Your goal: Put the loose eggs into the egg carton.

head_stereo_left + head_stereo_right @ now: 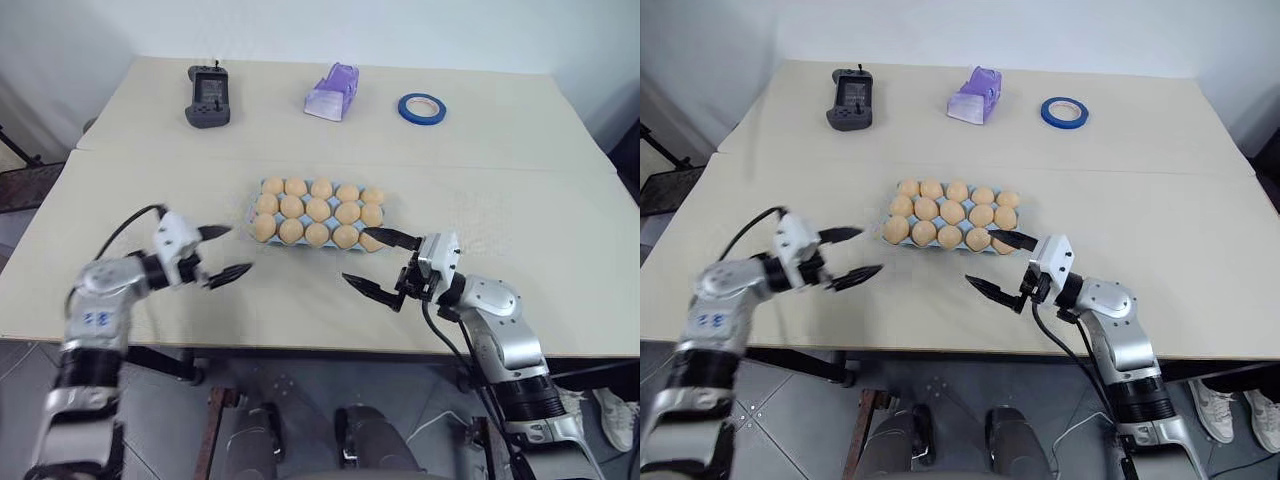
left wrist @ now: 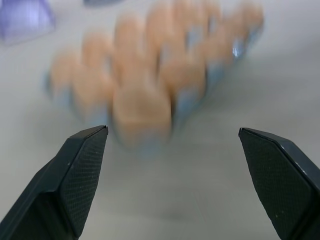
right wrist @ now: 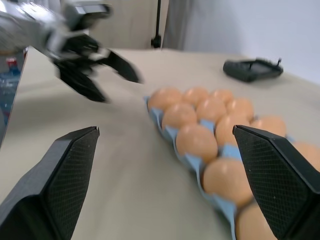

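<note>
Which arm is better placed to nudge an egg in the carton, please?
Probably the right: the right gripper, open, has one finger beside the egg carton's near right corner, while the open left gripper stands clear of its left end.

- The egg carton [image 1: 254, 212]: a light blue moulded tray lying flat near the middle of the table, long side running left to right, its cups in three rows
- The eggs [image 1: 318, 209]: smooth, oval, tan-orange, alike, sitting upright in the cups, five in each row; only slivers of blue show between them and at the carton's edges
</note>
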Available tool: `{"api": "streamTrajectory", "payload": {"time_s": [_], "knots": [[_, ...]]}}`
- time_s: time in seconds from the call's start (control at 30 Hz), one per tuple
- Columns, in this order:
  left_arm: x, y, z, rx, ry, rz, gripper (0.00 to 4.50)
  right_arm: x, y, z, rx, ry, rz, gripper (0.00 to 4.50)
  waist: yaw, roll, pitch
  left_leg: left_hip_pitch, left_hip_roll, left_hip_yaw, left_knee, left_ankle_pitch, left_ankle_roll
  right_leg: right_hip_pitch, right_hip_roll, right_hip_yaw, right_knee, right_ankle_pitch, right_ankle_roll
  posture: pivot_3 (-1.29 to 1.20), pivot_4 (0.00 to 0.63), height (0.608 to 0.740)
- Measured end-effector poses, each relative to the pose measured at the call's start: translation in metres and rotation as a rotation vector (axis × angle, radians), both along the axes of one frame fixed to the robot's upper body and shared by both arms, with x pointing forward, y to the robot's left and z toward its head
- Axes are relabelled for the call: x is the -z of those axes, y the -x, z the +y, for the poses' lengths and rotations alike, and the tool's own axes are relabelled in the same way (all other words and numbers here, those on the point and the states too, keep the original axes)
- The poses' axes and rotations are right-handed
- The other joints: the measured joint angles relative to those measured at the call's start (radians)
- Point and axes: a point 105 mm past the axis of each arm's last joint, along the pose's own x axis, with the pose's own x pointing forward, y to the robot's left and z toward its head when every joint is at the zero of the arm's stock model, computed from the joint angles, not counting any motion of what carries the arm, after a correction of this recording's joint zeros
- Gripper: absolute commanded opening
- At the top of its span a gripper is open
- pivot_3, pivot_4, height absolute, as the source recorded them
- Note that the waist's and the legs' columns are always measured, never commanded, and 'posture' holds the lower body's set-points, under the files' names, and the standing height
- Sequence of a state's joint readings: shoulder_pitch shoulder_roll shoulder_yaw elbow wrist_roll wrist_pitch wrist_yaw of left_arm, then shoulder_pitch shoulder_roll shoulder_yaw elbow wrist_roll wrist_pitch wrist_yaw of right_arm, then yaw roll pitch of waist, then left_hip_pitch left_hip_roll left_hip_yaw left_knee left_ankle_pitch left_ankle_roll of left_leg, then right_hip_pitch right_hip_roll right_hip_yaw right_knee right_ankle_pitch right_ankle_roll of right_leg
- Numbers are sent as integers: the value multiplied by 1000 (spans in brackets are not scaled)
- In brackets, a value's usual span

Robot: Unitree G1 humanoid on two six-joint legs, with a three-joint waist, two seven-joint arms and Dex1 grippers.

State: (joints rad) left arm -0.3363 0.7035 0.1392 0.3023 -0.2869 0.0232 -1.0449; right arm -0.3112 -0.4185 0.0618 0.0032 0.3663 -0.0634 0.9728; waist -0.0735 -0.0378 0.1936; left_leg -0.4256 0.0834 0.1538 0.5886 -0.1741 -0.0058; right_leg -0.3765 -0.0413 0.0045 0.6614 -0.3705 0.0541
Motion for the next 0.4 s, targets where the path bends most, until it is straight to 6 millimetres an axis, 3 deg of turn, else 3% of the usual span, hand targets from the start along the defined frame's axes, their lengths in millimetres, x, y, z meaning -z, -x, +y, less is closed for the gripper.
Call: {"api": "streamTrajectory", "payload": {"time_s": [0.1, 0.17, 0.4], "knots": [[14, 34, 15, 8, -32, 73, 4465, 2, 0, -9, 12, 4, 7, 4500, -5, 0, 0, 0, -1, 0, -2, -1, 0, 1, -3, 0, -2, 0, 0, 0, 150, 740], [18, 47, 15, 8, -29, 77, 4465, 3, 0, -16, 21, 16, 13, 4500, -3, 0, 0, 0, -2, -1, -3, 0, 0, 1, -6, -3, -3, 0, -1, 0, 150, 740], [-1, 44, -9, -27, 41, -61, 4465, 16, -3, -23, 21, 29, 56, 4500, -5, 1, 0, 0, -2, -1, -7, 0, -1, 1, -7, -4, -5, -1, -3, 0, 150, 740]]}}
